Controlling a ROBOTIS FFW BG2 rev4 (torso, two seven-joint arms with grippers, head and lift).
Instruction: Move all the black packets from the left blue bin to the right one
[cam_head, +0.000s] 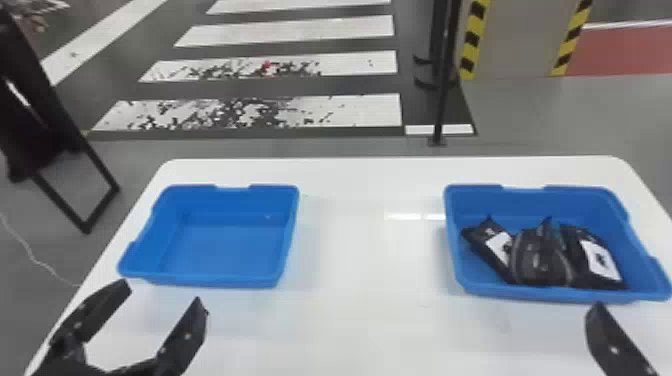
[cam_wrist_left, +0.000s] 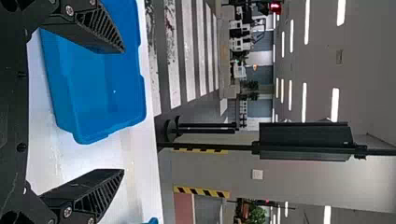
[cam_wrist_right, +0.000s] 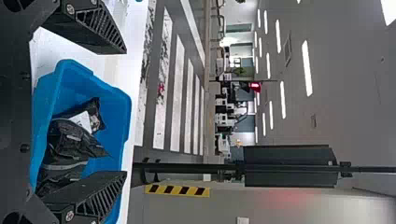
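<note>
Lying beyond the right claw (cam_head: 616, 346) are black packets (cam_head: 539, 260) in the right bin (cam_head: 560, 294).

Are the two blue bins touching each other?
Apart. The head view shows bare white table between the left bin and the right bin.

Grey floor (cam_head: 540, 115), white crosswalk stripes (cam_head: 325, 29), white table (cam_head: 365, 260), ceiling lights (cam_wrist_left: 335, 105)

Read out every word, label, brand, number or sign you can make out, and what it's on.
No text is readable.
Left white label, on a black packet in the right blue bin: marks too small to read.
Right white label, on another packet there: likewise.
Lit red panel, background: unreadable.
Striped pillar edges: no wording seen.
</note>
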